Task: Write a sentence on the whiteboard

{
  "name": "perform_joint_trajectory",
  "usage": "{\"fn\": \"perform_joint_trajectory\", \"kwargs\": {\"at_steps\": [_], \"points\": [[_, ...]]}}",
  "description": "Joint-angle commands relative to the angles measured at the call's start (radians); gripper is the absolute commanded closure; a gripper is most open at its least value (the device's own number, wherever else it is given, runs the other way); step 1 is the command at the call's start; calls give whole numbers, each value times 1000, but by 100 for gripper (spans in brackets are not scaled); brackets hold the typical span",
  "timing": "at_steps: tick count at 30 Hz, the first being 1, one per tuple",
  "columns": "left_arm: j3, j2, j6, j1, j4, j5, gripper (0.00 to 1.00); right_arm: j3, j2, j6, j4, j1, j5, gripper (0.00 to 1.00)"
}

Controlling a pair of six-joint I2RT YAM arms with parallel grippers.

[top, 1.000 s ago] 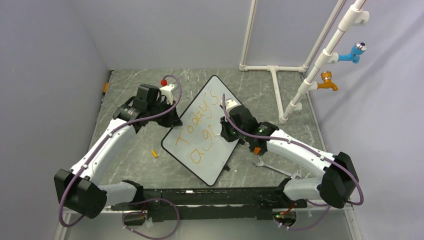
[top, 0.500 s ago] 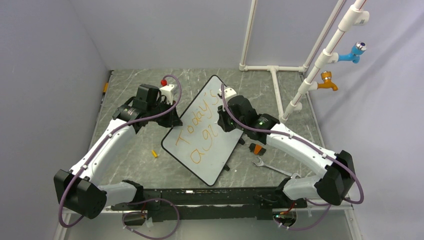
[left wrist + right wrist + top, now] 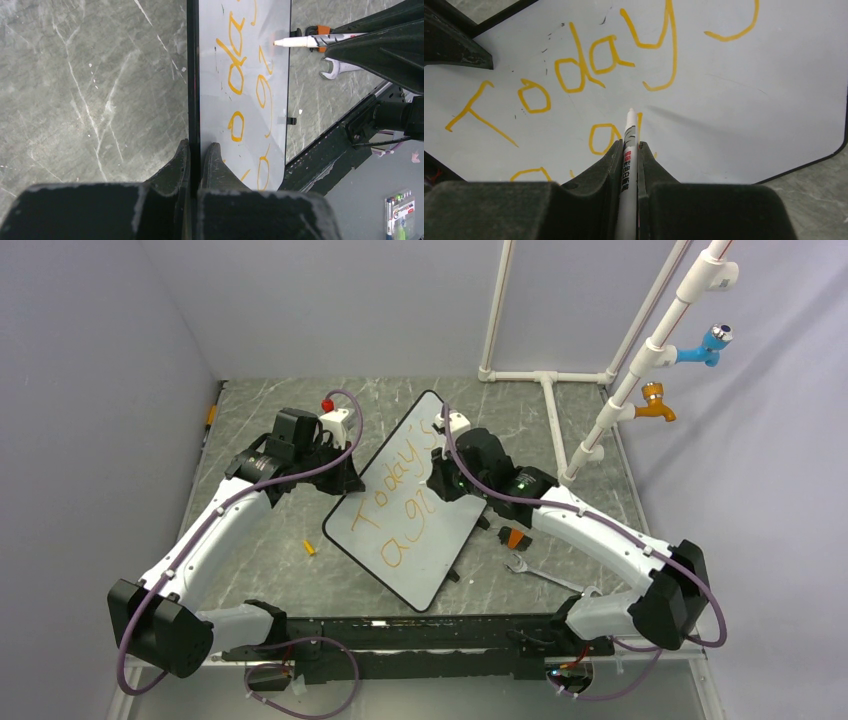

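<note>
The whiteboard (image 3: 425, 560) lies tilted on the table, white with a thin black rim. The orange sentence (image 3: 400, 480) reads "Today's" on one line, with a few letters on the line below. My left gripper (image 3: 345, 480) is shut on the board's left rim (image 3: 193, 75), one finger on each side (image 3: 197, 147). My right gripper (image 3: 440, 485) is over the board's middle, shut on a white marker (image 3: 629, 135). The marker tip touches or nearly touches the board (image 3: 749, 100) just below "Today's" (image 3: 584, 65). The marker also shows in the left wrist view (image 3: 305, 42).
A wrench (image 3: 540, 575) and a small orange-and-black piece (image 3: 513, 537) lie right of the board. A small orange bit (image 3: 310, 547) lies to its left. A white pipe frame (image 3: 545, 390) with blue (image 3: 705, 345) and orange (image 3: 655, 405) taps stands at the back right.
My right gripper has moved left and away from me across the board with the marker. The left gripper and the board have not moved.
</note>
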Motion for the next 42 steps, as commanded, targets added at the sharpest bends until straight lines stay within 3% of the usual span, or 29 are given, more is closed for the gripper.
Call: {"fn": "perform_joint_trajectory", "kwargs": {"at_steps": [1,11,30,42], "points": [[-11,-17,104,4,-2,-160,100,45,18,22,73,2,-41,100],[-12,-17,104,4,-3,-160,100,37,67,30,108,1,-76,100],[-12,-10,103,4,-2,-162,100,-66,57,4,98,1,45,100],[-10,-10,104,4,-3,-161,100,-13,33,5,73,0,27,100]]}}
